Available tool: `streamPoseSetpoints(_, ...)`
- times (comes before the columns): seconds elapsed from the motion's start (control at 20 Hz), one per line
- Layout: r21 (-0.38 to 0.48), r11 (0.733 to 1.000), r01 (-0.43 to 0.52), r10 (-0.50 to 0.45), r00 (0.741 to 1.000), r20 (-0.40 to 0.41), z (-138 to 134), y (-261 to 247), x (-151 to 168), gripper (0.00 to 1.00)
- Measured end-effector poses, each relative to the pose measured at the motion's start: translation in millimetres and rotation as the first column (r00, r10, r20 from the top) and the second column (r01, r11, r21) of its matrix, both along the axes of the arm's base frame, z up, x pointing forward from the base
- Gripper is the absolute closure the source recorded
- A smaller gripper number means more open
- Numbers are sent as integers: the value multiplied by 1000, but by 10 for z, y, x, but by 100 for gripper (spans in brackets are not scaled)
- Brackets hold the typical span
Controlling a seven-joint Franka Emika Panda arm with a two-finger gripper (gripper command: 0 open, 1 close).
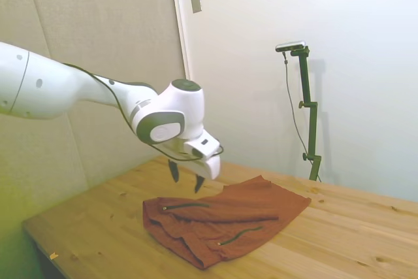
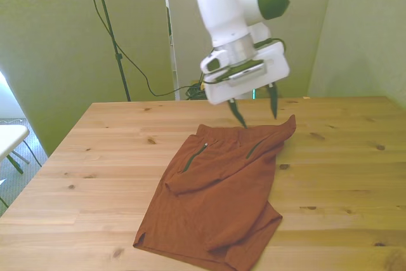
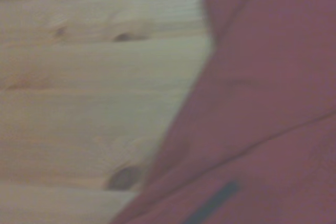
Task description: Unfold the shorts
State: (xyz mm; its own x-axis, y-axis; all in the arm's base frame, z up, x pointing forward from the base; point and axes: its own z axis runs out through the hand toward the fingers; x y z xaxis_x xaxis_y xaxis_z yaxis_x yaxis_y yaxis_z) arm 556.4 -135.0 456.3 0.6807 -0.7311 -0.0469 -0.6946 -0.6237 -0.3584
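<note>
The shorts (image 2: 219, 198) lay rumpled in the lower middle of the front view, on the wooden table (image 2: 342, 176). The gripper (image 2: 255, 110) hung just above their upper edge, its two dark fingers (image 2: 273, 101) apart and holding nothing.

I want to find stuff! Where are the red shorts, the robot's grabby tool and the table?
shorts (image 2: 219, 198): front view, middle of the cloth.
tool (image 2: 255, 109): front view, midway between its fingertips, above the shorts.
table (image 2: 108, 150): front view, bare wood.
</note>
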Motion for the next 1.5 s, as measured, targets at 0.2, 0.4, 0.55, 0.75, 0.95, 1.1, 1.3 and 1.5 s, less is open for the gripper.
streamPoseSetpoints(0.2,-39,974,223,-223,975,15,-104,-1005,188,0)
streamPoseSetpoints(0.4,-49,905,422,-423,906,1,-492,-1287,451,0)
streamPoseSetpoints(0.55,-26,833,552,-553,833,-35,-632,-1261,600,0)
streamPoseSetpoints(0.75,-11,797,604,-603,794,-70,-773,-1178,725,0)
streamPoseSetpoints(0.95,-12,785,619,-618,783,-72,-820,-1238,796,100)
streamPoseSetpoints(1.1,-12,781,625,-624,778,-70,-839,-1315,839,100)
streamPoseSetpoints(1.3,-9,789,615,-613,785,-85,-923,-1266,913,100)
streamPoseSetpoints(1.5,-1,798,603,-600,794,-97,-997,-1172,980,100)
